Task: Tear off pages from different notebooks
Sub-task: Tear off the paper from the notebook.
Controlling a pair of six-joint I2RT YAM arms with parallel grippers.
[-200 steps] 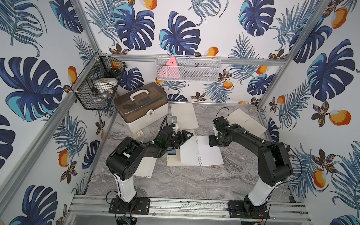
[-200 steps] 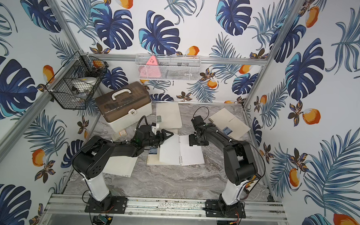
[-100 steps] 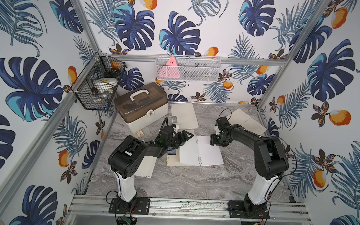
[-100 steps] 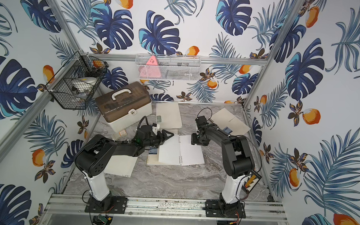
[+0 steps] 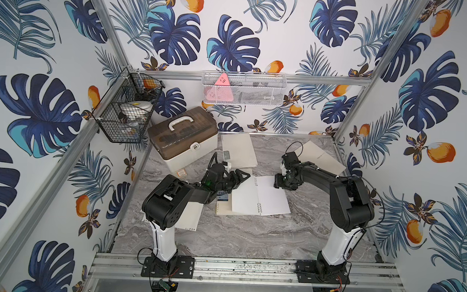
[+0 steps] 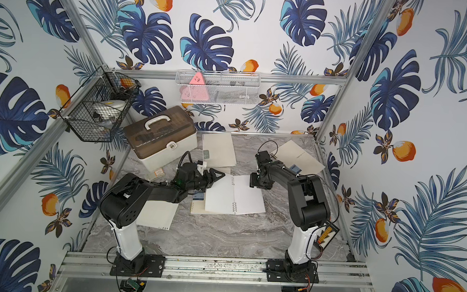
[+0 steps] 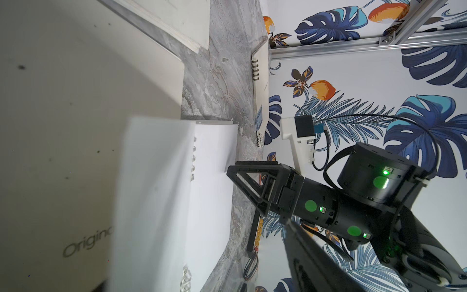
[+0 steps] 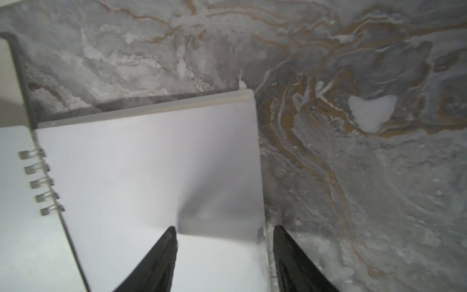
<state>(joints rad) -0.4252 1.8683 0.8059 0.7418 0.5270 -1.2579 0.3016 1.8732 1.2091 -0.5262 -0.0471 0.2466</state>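
R claw (image 8: pixel 224 228), jaws wide & gripping nothing, straddles the outer edge of the right page (image 5: pixel 272 197) of the open notebook (image 5: pixel 245 199) mid-table, spine running near-to-far, so R arm's closest; L claw (image 5: pixel 240 177), also spread, sits across the spine.

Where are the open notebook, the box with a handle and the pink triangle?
Open notebook (image 5: pixel 273 199), in a top view, its blank page.
Box (image 5: pixel 171 139), in a top view, brown lid.
Pink triangle (image 5: pixel 219 92), in a top view, its middle.
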